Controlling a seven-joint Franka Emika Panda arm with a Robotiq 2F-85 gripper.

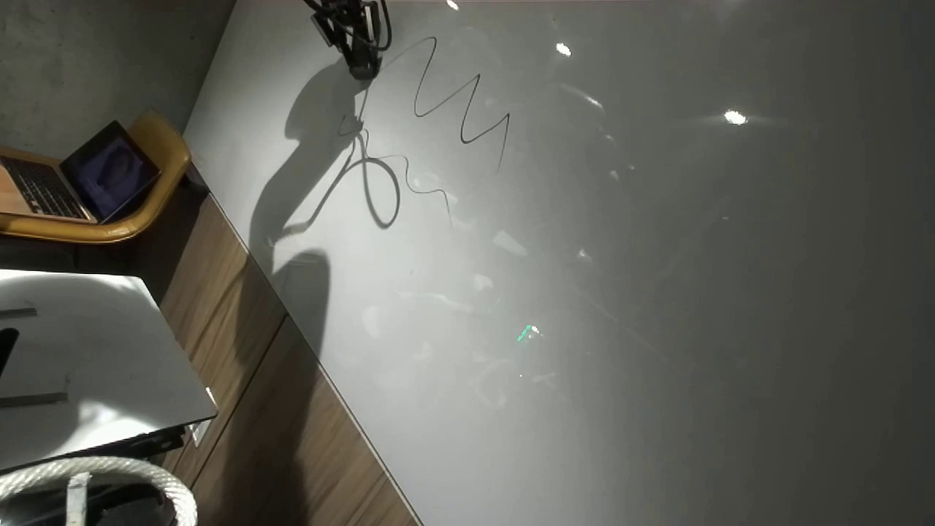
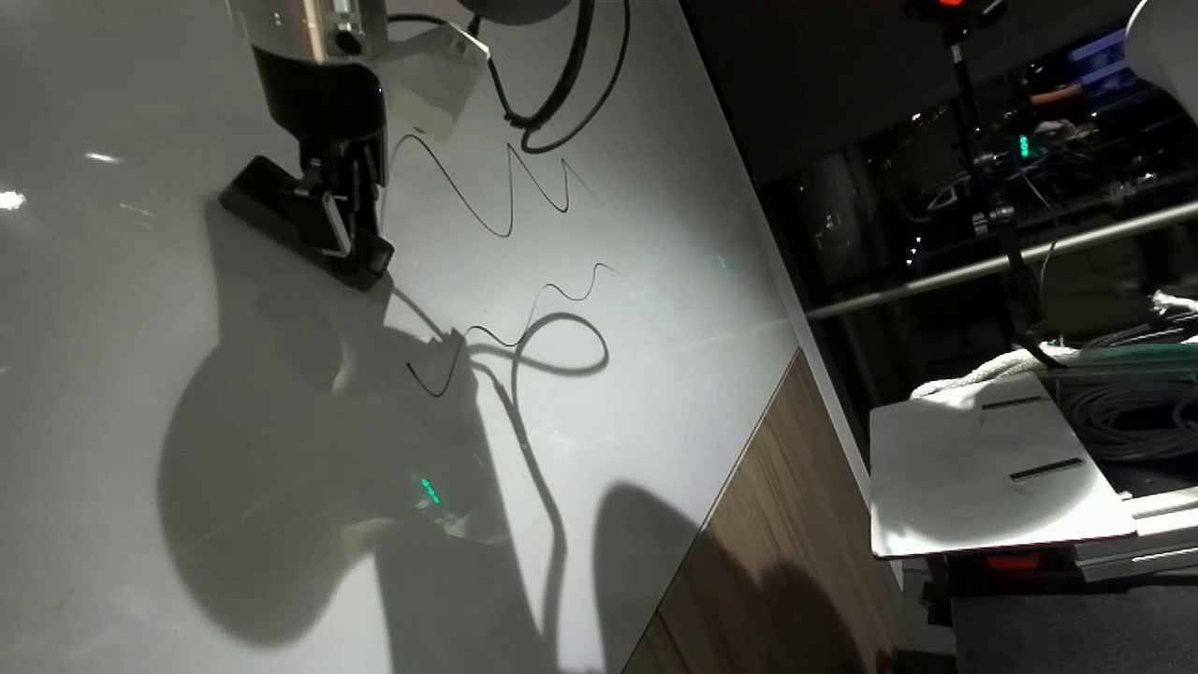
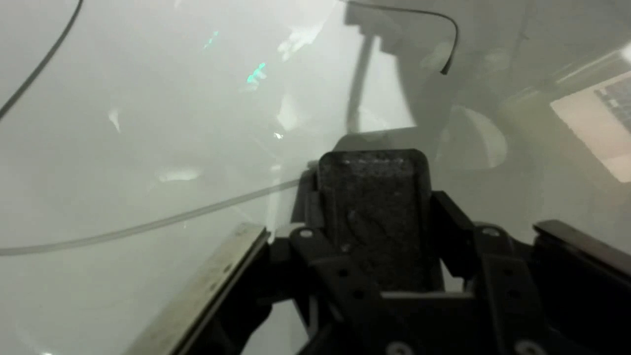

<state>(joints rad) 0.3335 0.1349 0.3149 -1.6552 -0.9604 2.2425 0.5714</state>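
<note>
A black rectangular block with rounded corners (image 3: 374,197) is gripped by the black two-fingered gripper (image 3: 379,217), whose jaws are closed on its two long sides, as is seen in the wrist view. The block is held at a broad, glossy grey-white surface (image 2: 84,374); whether its whole face is touching cannot be told. In an exterior view it is seen lying aslant beneath the gripper, with dark shade cast directly beside it.

Near the block, a thin black zigzag line (image 1: 470,106) is traced on the surface, and apart from that a thin black wavy line (image 1: 431,193) is traced as well; both are shown in both exterior views. The surface is also crossed by a large grey shadow (image 2: 262,505) and by a looped shadow (image 2: 563,369). Black looped cables (image 2: 567,80) are seen beside the gripper.

Along one edge, the surface is bordered by a brown wood-grained panel (image 1: 350,475). Farther out, an open laptop (image 1: 109,172) is borne by a mustard-yellow chair (image 1: 164,146) in an exterior view. A pale flat plate with dark slots (image 2: 983,496) and a white braided rope (image 2: 983,372) are shown in both exterior views.
</note>
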